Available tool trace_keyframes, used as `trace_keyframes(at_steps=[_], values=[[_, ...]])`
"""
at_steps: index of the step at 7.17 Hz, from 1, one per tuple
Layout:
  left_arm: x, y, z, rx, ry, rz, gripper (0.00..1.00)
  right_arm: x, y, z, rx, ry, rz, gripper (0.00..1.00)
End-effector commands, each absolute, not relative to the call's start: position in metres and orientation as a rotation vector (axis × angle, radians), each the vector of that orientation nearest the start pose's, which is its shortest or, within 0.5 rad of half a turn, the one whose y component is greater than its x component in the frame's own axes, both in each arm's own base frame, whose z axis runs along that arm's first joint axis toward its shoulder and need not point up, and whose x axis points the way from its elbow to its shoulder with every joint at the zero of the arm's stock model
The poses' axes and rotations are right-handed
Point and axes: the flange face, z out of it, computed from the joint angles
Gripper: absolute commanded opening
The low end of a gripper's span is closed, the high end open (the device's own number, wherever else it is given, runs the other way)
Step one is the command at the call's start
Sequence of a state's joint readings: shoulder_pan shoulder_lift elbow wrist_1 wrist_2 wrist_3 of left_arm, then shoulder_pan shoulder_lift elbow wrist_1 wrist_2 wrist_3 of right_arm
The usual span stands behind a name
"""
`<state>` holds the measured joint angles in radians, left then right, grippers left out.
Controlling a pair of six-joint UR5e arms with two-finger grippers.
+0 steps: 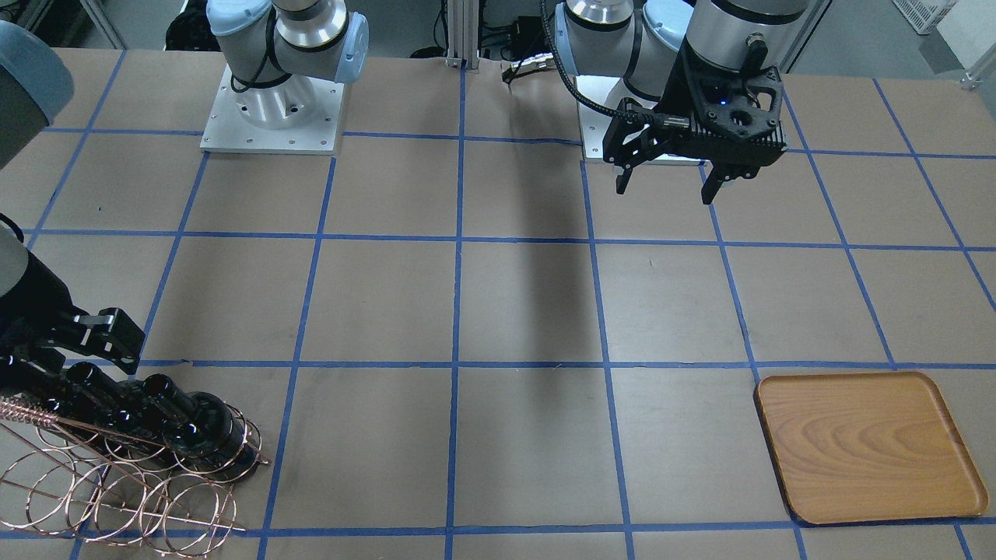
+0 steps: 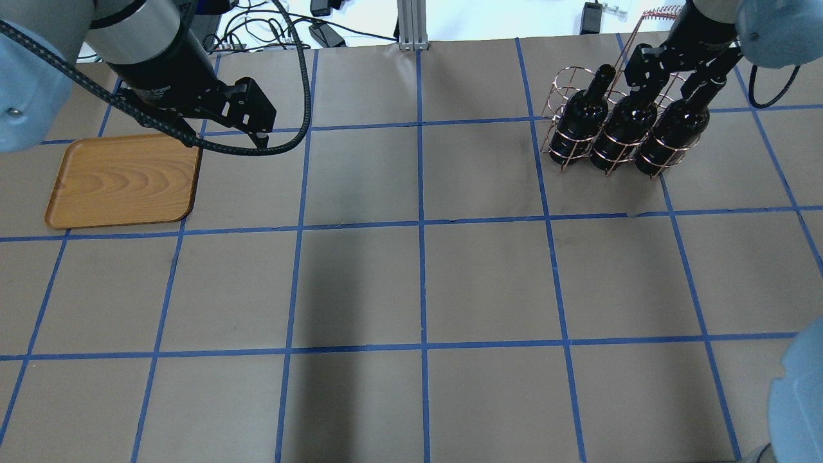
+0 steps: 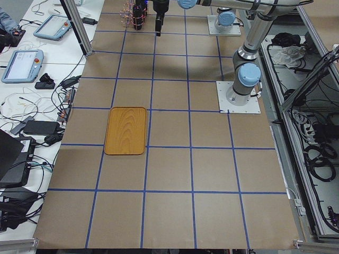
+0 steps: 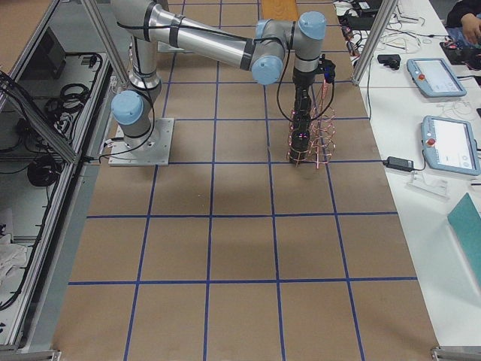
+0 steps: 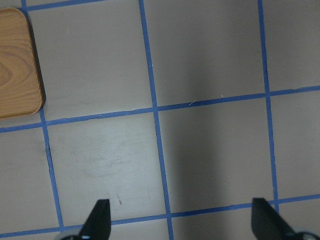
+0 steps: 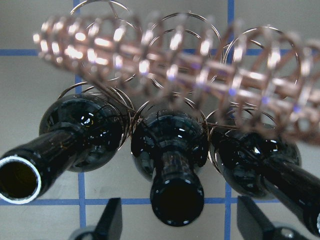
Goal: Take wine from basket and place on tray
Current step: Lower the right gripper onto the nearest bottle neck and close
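Three near-black wine bottles stand in the copper wire basket (image 2: 558, 90) at the table's far right: left (image 2: 582, 122), middle (image 2: 627, 128) and right (image 2: 672, 132). My right gripper (image 2: 675, 76) is open just above their necks. In the right wrist view its fingertips (image 6: 112, 220) straddle the middle bottle's mouth (image 6: 176, 200) with gaps on both sides, and the twisted handle (image 6: 175, 65) runs across above. The wooden tray (image 2: 122, 180) lies flat and bare at the far left. My left gripper (image 2: 257, 128) is open and empty, hanging above the table just right of the tray.
The brown table has a blue tape grid (image 2: 421, 225). The basket's unfilled rings (image 1: 117, 498) face the operators' side. An aluminium post (image 2: 407, 26) and cables stand at the far edge. Tablets and cables (image 3: 32, 58) lie on the side bench.
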<state>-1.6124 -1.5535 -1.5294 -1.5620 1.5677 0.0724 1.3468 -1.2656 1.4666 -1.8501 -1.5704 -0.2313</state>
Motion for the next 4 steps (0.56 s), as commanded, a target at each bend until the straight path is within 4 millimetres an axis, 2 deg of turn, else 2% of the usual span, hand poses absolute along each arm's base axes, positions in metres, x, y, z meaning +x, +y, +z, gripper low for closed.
trace_keyframes(at_steps=[1, 3, 4], values=[[-0.1538, -0.4841, 0.5184, 0.181, 3.136, -0.109, 1.0, -0.0077, -0.6335, 0.3928, -0.012, 3.157, -0.103, 0.57], [-0.1538, -0.4841, 0.5184, 0.181, 3.136, -0.109, 1.0, -0.0078, -0.6336, 0.393, -0.014, 3.157, -0.106, 0.42], [-0.1545, -0.4837, 0.5182, 0.183, 3.136, -0.106, 1.0, -0.0079, -0.6341, 0.3944, -0.012, 3.157, -0.11, 0.42]])
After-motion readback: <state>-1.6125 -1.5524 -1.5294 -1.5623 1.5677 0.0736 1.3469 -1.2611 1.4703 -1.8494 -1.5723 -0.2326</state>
